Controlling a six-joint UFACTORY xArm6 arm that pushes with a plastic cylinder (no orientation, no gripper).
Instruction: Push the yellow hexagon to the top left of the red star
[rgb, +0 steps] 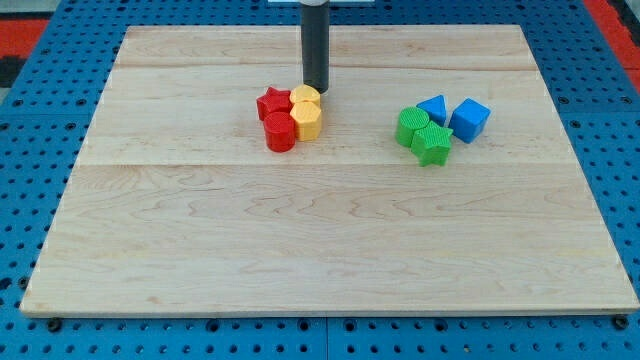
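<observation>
The red star (271, 103) lies on the wooden board (330, 220) left of centre, near the view's top. Two yellow blocks sit against its right side: an upper one (306, 97) and a lower yellow hexagon (308, 122); which shape the upper one has is unclear. A red cylinder (280, 132) stands just below the star, touching the lower yellow block. My tip (316, 89) is at the upper yellow block's top right edge, touching or nearly touching it.
A second cluster sits at the view's right: a green cylinder (411, 127), a green star (433, 144), a blue triangular block (432, 108) and a blue cube (470, 119). Blue perforated table surrounds the board.
</observation>
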